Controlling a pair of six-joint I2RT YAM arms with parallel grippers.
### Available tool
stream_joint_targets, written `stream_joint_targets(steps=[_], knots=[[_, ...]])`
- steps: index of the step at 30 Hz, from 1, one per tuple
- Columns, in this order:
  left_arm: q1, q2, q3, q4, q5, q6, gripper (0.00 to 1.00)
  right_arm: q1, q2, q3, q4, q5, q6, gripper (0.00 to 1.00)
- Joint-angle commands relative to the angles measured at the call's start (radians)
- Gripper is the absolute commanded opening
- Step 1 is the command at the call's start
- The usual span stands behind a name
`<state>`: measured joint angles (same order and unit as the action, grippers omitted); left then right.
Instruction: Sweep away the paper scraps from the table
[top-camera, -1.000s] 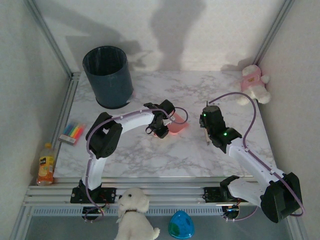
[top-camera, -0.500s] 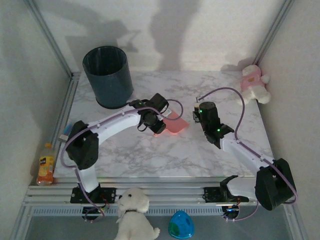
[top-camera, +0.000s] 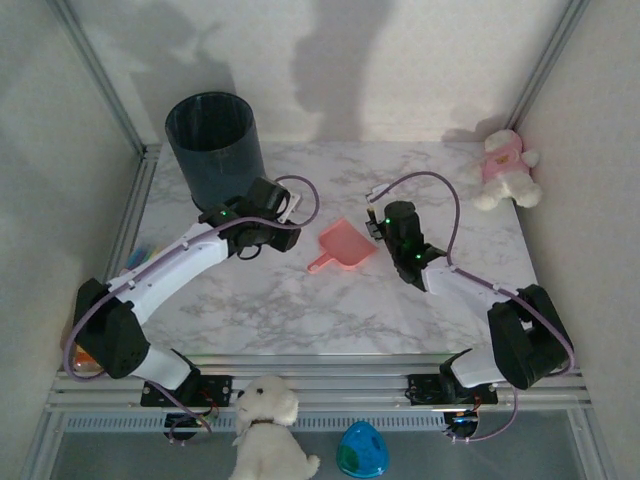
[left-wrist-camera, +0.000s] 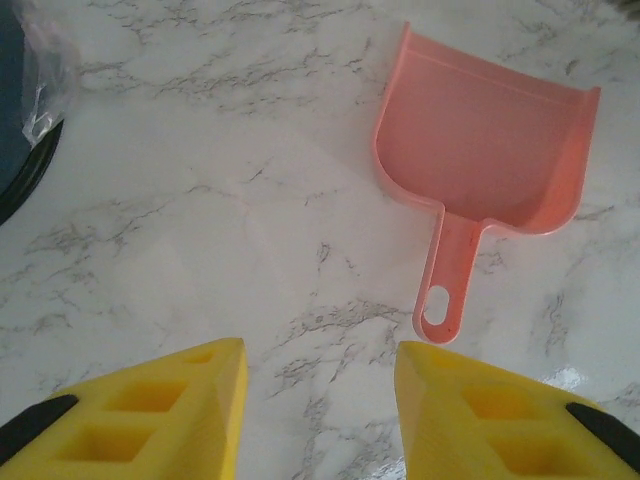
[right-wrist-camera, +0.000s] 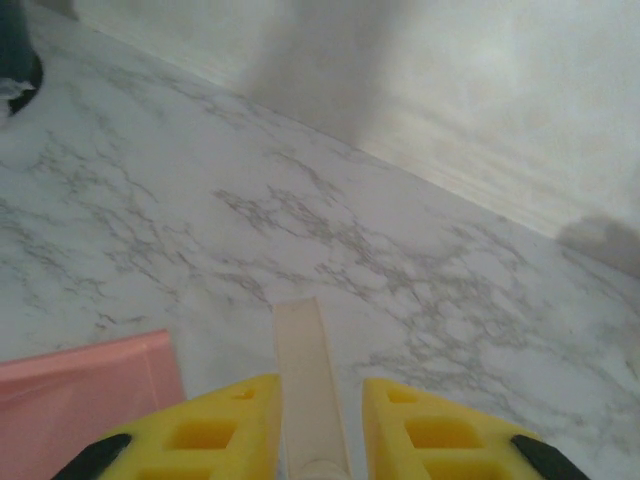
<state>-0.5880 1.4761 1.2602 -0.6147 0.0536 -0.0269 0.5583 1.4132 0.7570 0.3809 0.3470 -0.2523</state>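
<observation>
Marble worktop (top-camera: 300, 310) is carrying a pink dustpan (left-wrist-camera: 485, 150); left fingers (left-wrist-camera: 170, 410) are hovering parted, empty; right fingers (right-wrist-camera: 220, 430) are pinching a pale stick (right-wrist-camera: 305, 370).

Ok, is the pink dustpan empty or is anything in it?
Empty: the pink dustpan lies flat on the table, and the left wrist view shows its scoop bare.

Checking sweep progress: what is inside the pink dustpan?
Nothing shows inside: the dustpan lies on the table, its scoop bare pink in the left wrist view. Whatever is beneath it is covered.
</observation>
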Motion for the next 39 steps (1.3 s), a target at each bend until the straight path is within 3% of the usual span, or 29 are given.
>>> stream_joint_targets(steps=[1, 16, 34, 39], knots=[[0.012, -0.043, -0.029, 0.018, -0.033, -0.058, 0.41, 0.030, 0.025, 0.009, 0.114, 0.017, -0.064, 0.00], [0.034, -0.189, -0.168, 0.153, -0.171, -0.067, 0.42, 0.160, 0.186, 0.048, 0.200, 0.218, -0.113, 0.00], [0.045, -0.177, -0.179, 0.147, -0.187, -0.071, 0.42, 0.251, 0.249, 0.037, 0.211, 0.267, -0.110, 0.00], [0.047, -0.175, -0.180, 0.145, -0.190, -0.070, 0.42, 0.265, 0.262, 0.038, 0.203, 0.277, -0.108, 0.05]])
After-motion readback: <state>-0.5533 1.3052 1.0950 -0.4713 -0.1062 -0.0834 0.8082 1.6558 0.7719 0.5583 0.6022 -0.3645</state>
